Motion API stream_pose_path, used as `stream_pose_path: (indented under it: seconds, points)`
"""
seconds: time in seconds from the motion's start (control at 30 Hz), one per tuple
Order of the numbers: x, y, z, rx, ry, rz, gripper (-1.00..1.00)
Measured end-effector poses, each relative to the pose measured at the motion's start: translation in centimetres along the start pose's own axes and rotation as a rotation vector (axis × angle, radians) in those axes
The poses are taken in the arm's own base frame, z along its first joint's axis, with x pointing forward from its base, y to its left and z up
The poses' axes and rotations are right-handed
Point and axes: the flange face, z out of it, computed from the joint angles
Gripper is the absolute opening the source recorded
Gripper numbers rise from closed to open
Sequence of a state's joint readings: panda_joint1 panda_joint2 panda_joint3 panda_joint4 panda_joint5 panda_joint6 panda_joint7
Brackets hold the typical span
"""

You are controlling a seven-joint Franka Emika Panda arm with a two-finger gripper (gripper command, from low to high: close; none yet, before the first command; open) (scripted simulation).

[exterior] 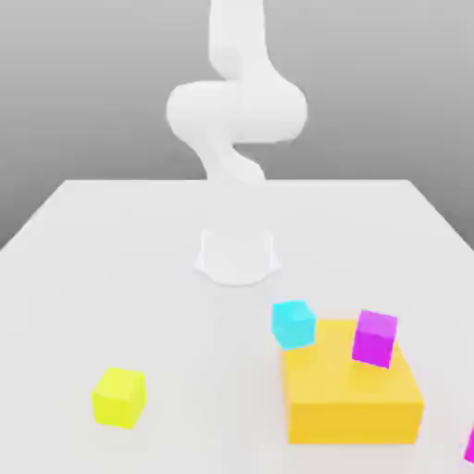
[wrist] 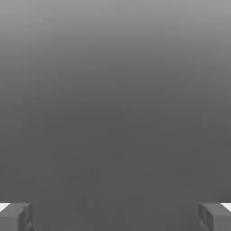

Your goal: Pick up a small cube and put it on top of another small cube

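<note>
Orange block (exterior: 352,393) carries magenta cube (exterior: 374,338); tool (wrist: 115,216) wide apart.

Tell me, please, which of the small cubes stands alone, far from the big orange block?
The yellow cube, at the exterior view's left. The cyan cube and the magenta cube both sit close to the orange block.

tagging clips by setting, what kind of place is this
Likely a simulated tabletop test scene: a plain white table, a bare grey backdrop, and flat-coloured blocks such as the yellow cube and big orange block.
</note>
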State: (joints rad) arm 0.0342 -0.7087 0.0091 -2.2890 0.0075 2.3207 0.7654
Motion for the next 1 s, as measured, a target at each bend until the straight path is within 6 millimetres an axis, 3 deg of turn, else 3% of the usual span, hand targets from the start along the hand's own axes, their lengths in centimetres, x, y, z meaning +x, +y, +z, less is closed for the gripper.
stream_pose_path:
  seconds: [0.2,0.43,0.53,0.67,0.83,1.0]
  points:
    - [-3.4,-3.9,10.0,-0.049,-0.153,-0.161,0.00]
    - [-10.5,-7.1,20.9,-0.100,-0.321,-0.356,0.00]
    - [-14.5,-7.9,25.3,-0.121,-0.392,-0.442,0.00]
    - [-21.3,-8.7,30.4,-0.142,-0.489,-0.574,0.00]
    - [-29.0,-7.5,36.6,-0.184,-0.598,-0.709,0.00]
    - [-37.9,-5.1,41.5,-0.219,-0.709,-0.858,0.00]
